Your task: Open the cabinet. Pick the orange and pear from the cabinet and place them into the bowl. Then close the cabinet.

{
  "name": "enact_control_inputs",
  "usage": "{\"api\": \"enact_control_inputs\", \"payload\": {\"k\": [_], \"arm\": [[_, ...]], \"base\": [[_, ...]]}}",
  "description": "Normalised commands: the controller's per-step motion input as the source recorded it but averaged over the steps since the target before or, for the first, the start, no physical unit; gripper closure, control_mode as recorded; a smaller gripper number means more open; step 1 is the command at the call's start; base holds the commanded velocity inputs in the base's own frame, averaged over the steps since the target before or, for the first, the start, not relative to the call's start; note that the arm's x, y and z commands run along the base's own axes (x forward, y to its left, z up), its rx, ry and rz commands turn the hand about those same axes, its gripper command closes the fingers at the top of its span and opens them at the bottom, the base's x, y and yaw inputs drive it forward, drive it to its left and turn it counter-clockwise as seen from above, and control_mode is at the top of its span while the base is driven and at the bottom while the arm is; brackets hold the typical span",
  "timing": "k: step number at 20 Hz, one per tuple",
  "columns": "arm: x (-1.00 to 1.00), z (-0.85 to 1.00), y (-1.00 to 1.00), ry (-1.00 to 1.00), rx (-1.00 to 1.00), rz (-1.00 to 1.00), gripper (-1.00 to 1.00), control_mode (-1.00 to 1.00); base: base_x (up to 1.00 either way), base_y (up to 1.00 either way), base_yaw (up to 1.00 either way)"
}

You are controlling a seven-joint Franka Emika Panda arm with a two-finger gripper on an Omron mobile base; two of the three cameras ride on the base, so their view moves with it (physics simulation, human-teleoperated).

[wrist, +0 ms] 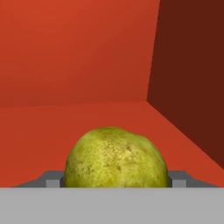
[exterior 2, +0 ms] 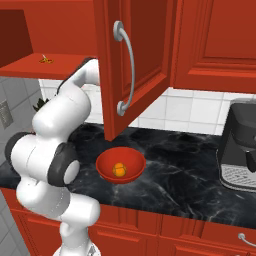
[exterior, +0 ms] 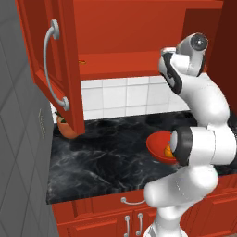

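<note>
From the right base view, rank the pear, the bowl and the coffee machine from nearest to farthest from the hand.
1. The pear, between the fingers of the hand on the cabinet shelf.
2. The bowl, on the counter below, holding the orange.
3. The coffee machine, at the counter's far right.

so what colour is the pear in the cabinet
Yellow-green with brownish speckles; the pear shows best in the hand view.
</note>
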Motion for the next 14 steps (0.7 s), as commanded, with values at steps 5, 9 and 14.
{"api": "enact_control_inputs", "payload": {"k": [5, 9, 14], "arm": [[-1.00, 0.28, 0.83, -0.11, -0.16, 0.03, 1.00, -1.00], [-1.00, 0.46, 0.99, -0.01, -0.20, 0.06, 1.00, -1.00], [-1.00, 0.37, 0.68, 0.00, -0.18, 0.02, 1.00, -1.00]], "base": [[0.00, 0.00, 0.00], [0.00, 0.00, 0.00], [0.00, 0.00, 0.00]]}}
